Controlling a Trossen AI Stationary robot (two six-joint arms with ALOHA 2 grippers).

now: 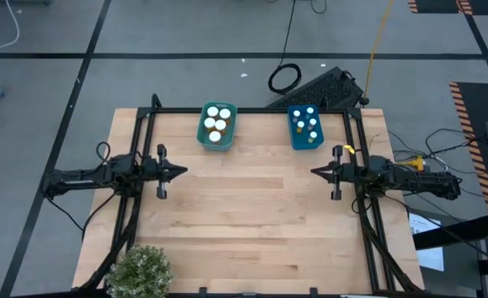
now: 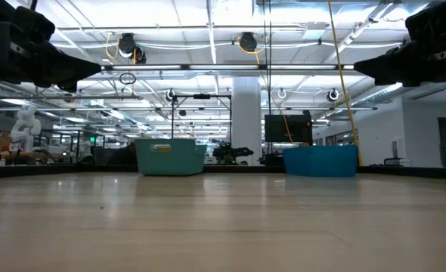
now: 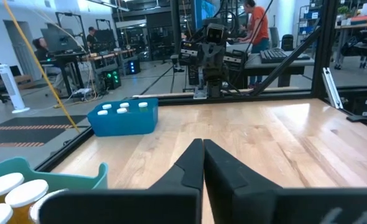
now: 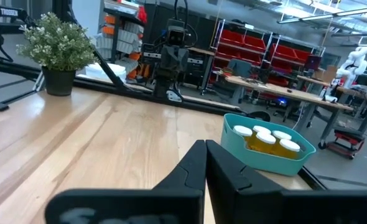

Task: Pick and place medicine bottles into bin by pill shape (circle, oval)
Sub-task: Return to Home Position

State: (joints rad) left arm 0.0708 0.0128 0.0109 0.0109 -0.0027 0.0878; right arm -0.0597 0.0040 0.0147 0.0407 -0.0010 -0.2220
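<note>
High view: all medicine bottles stand in the teal bin and blue bin at the table's far edge, probably light, rigid, slick, best gripped around the body below the cap, while left gripper and right gripper hang closed and empty.

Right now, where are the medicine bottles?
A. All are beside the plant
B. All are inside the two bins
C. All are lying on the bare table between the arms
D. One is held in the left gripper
B: the white-capped bottles sit inside the teal bin and the blue bin, while the left gripper and the right gripper are shut and hold nothing.
</note>
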